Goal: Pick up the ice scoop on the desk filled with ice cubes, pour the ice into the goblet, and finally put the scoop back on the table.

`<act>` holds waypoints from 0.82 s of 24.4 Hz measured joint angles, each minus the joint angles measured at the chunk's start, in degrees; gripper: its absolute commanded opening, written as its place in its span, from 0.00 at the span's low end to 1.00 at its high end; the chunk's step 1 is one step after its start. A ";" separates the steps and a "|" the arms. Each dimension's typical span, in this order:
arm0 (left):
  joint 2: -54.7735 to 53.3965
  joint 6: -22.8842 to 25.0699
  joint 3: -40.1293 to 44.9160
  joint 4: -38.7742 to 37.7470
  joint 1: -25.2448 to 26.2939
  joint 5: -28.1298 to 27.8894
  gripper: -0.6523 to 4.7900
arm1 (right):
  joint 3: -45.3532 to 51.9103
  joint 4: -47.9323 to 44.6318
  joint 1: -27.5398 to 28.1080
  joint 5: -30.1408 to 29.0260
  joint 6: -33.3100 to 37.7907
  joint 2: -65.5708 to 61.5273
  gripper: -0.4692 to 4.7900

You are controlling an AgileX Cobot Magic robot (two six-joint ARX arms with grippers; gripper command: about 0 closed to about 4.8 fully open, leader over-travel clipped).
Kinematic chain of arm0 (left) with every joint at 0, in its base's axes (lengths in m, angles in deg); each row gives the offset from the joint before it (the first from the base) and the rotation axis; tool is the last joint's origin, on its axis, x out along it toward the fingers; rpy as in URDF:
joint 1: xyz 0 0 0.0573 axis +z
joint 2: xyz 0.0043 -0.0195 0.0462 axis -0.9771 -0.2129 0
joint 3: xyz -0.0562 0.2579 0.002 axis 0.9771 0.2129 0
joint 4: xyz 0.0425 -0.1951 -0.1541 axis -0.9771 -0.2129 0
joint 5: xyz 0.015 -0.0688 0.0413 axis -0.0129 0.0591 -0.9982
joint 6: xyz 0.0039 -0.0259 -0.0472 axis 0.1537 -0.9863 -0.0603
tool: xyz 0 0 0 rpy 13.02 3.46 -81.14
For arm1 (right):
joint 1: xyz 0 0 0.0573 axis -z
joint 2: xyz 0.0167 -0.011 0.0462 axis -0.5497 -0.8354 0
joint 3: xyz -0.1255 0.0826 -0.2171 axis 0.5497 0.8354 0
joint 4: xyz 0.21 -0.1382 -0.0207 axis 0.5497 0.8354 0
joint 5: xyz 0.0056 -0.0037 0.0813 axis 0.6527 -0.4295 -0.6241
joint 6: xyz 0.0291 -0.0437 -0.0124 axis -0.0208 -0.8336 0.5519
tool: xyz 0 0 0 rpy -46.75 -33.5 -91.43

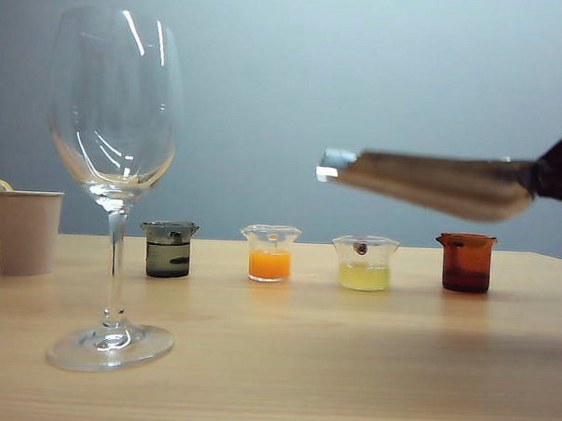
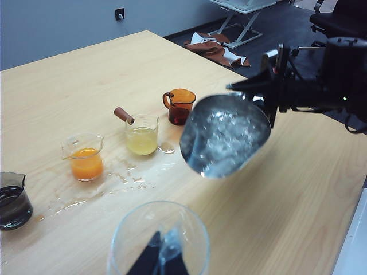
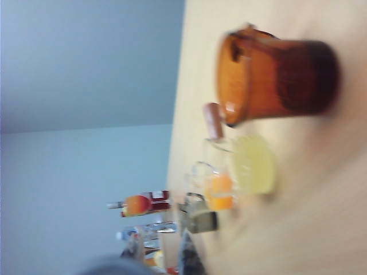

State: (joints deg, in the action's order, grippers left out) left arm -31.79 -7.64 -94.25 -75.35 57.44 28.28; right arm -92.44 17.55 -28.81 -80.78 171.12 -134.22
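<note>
Right gripper (image 2: 269, 86), fingers clamped on the ice scoop (image 2: 225, 134), above open counter (image 1: 368, 363) right of the goblet (image 1: 115, 119); left gripper (image 2: 160, 260) beside the goblet's rim, fingers closed on nothing.

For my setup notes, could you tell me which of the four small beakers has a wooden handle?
The beaker of pale yellow liquid, standing between the orange-liquid beaker and the amber beaker; a brown wooden handle sticks out from its rim.
</note>
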 measured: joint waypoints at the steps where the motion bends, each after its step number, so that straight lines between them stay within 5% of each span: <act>1: 0.00 0.00 0.00 0.00 0.00 0.00 0.11 | -0.83 0.24 -0.02 -0.07 0.98 0.00 0.08; 20: 0.02 0.00 0.00 0.20 0.00 0.00 0.11 | -26.95 24.50 -11.08 -0.04 4.66 1.07 0.08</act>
State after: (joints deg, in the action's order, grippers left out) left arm -31.77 -7.64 -94.25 -75.16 57.44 28.28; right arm -119.39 42.05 -39.89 -80.83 175.78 -133.15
